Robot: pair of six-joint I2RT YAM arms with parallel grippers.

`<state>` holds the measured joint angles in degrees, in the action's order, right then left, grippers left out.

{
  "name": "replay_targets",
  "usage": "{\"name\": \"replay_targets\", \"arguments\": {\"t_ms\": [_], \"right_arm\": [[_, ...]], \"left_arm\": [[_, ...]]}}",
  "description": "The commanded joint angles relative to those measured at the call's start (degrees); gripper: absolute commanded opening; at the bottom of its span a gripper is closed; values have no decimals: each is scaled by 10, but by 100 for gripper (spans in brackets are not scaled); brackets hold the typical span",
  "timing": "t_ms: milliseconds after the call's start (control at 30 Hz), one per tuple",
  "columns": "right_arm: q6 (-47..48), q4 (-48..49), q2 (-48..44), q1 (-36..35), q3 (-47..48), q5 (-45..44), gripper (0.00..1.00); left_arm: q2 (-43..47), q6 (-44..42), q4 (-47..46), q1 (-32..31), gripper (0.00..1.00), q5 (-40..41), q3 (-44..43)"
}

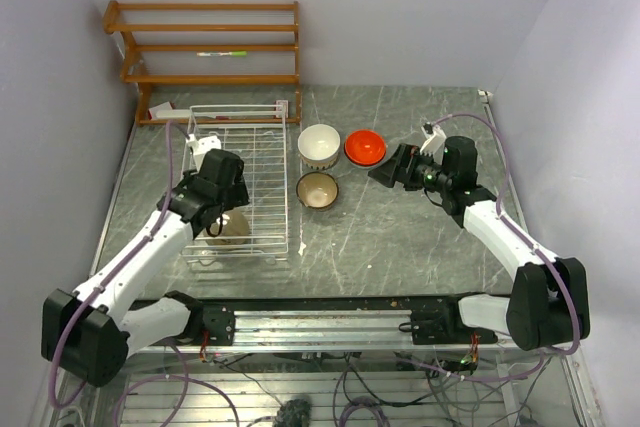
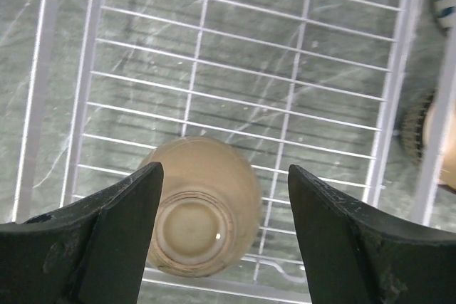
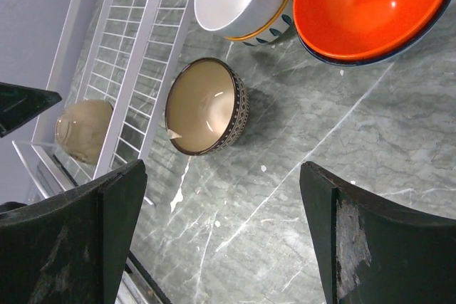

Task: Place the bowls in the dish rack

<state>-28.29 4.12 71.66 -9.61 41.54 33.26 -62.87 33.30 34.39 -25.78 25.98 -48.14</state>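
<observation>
My left gripper (image 2: 222,172) gapes empty above the upturned tan bowl (image 2: 196,211), dish rack (image 2: 299,90) wires around both, wooden shelf (image 1: 205,42) beyond.

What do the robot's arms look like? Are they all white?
Not all white. The left arm and right arm have white tube-shaped links with chunky black joints. Thin purple cables loop along them. The fingers are flat black wedges, slightly scuffed.

We see bright, even overhead light, soft shadows on the surface (image 3: 320,147), white glare on the orange bowl (image 3: 370,8) at upper right, and slightly blurred fingers (image 2: 107,247) along the lower edges.
</observation>
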Motion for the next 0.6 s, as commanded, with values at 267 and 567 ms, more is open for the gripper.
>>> {"name": "replay_targets", "arguments": {"t_ms": [267,567], "right_arm": [[8,0,-15,-2,-1,-6,89],[4,6,-15,-2,-5,-4,89]], "left_arm": [[-68,2,-135,-19,79,-211,14],[-48,25,-67,-21,81,-119,46]]}}
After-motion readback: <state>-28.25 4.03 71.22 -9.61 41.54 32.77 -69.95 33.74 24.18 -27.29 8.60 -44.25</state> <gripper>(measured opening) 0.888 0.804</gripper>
